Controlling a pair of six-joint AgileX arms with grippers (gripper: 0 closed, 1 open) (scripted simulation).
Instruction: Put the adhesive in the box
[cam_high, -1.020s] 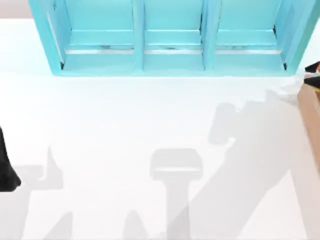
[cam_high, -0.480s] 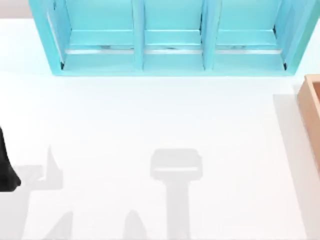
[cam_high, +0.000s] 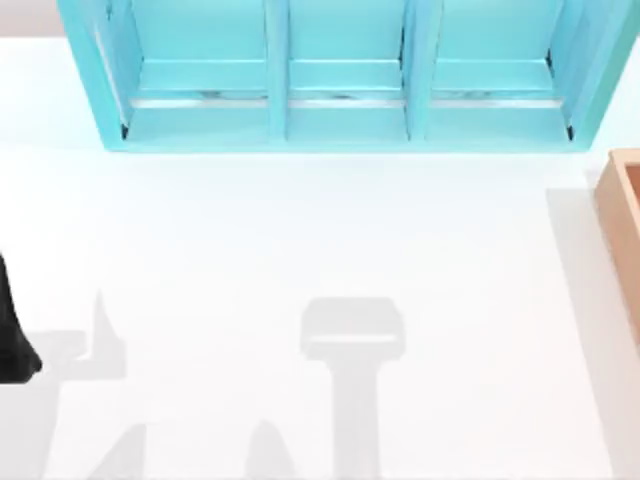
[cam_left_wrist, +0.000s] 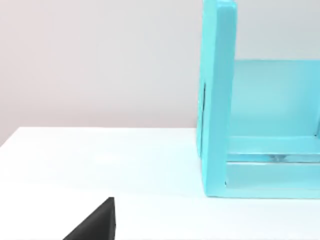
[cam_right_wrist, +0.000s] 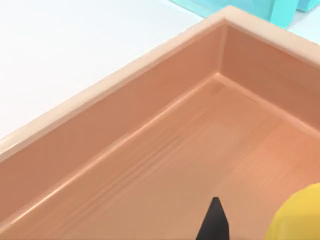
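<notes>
Over to the right edge of the white table (cam_high: 320, 250), where the tan wooden box with thick pale rims (cam_high: 620, 215) sits just near of the big teal three-bay shelf unit (cam_high: 340, 70) at the far side. The right wrist view looks straight down into that box (cam_right_wrist: 150, 150): reddish-brown floor, a far corner, pale rim running across. At the lower edge there's a rounded slab of orange-yellow, the small glue bottle, the adhesive (cam_right_wrist: 297, 215), and beside it a black fingertip (cam_right_wrist: 214, 220) of the right gripper.

The key relation: the bottle is inside the line of the box's rim, above the floor, so the drop is straight down. Whether it hangs in the air or already rests on the floor I can't tell, and so little of it shows that I won't call its long axis either.

The fingers: one dark tip, close beside the yellow body, and whether the pair is pinching the bottle or spread off it can't be told.

The left arm (cam_high: 12, 335) sits parked at the table's left edge, well apart from the box; a black corner of it (cam_left_wrist: 95, 222) pokes into its own wrist view, one fingertip in sight there. The right arm is plainly the nearer one, and to my eye this is the release stage.
</notes>
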